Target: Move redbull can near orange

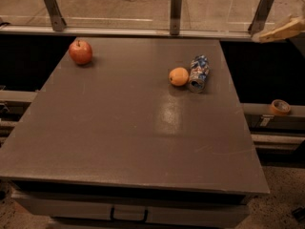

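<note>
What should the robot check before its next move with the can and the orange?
1. Is the redbull can beside the orange: ok, close together.
2. Is the can resting on the table: ok, lying on its side.
3. Will the can roll: cannot tell.
4. Is the pincer clear of the can: ok, at the top right, past the table.
5. Is the apple out of the way: ok, far left corner.
</note>
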{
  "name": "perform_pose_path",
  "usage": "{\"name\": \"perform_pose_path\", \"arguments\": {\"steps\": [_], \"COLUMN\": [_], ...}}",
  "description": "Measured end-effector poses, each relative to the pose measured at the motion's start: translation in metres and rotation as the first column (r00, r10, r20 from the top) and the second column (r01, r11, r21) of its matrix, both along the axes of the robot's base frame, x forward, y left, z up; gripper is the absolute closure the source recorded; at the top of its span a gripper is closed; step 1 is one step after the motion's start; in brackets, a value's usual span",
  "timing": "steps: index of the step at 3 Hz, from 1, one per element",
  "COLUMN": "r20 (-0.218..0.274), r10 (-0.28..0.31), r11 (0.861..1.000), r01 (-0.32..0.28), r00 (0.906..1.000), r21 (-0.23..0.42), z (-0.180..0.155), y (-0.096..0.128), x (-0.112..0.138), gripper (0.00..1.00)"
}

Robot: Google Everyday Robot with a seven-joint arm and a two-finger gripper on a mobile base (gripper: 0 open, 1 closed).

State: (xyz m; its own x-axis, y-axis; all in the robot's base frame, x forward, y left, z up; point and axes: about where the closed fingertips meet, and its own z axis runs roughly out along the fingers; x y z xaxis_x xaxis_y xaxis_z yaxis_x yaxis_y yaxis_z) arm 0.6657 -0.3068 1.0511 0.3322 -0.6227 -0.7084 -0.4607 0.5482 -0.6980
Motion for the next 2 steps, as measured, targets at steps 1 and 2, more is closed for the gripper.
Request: {"name": "perform_pose_path", "arguments": {"steps": [1, 2], "r20": [0.137, 0.292], "r10": [-0.162, -0.250], "r11": [0.974, 0.932], "r01": [0.181, 0.311], "r00": [0.9772, 0.9230], "r21": [-0.135, -0.185], "z": [0.100, 0.191], "y": [-0.020, -0.021], "x": [-0.035, -0.059], "gripper": [0.00, 0.00]}}
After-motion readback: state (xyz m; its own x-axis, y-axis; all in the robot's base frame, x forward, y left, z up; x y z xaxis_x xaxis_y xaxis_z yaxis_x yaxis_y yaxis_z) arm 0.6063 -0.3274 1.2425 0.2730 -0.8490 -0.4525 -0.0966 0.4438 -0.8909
